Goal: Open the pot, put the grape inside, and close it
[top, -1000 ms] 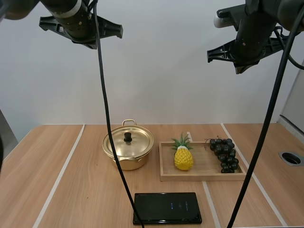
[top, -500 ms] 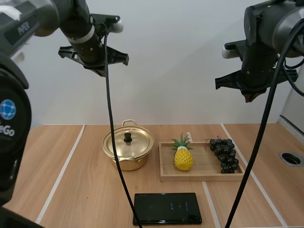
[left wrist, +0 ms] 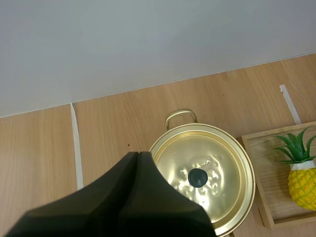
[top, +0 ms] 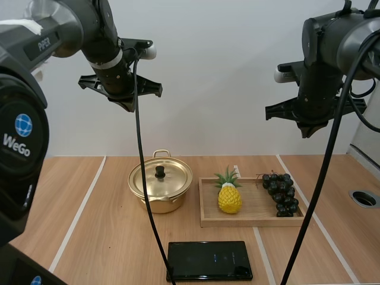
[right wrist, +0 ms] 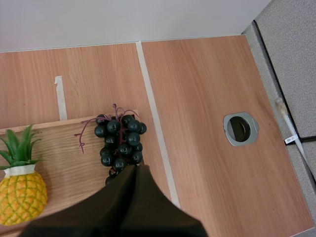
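1. Because the lid has to come off first, the left gripper (left wrist: 137,157) hangs high over the left half of the bench (top: 89,237). Its fingers lie together as one dark wedge, holding nothing, and point down toward the pot (top: 159,205).
2. The pot stands near the middle of the bench, toward its far edge. The lid (left wrist: 217,163) is seated flat on it, and the black knob (left wrist: 197,177) is upright and free to be pinched. The opening step looks not yet begun.
3. A black phone (top: 209,259) lies flat at the bench's near edge, apart from the pot and clear of any path down to it.
4. The wooden tray (top: 255,221) sits just beside the pot's right side. A toy pineapple (top: 229,198) stands near its left end.
5. The grapes (right wrist: 120,143) lie at the tray's right end, reaching from the far right corner along that edge, so the carry to the pot should be short.
6. The right gripper (right wrist: 132,169) hovers high above the grapes, its fingers closed together and empty. It seems placed there to descend on the bunch once the pot is open.
7. A round metal-rimmed hole (right wrist: 240,128) is set in the bench near its right edge, well apart from the tray.
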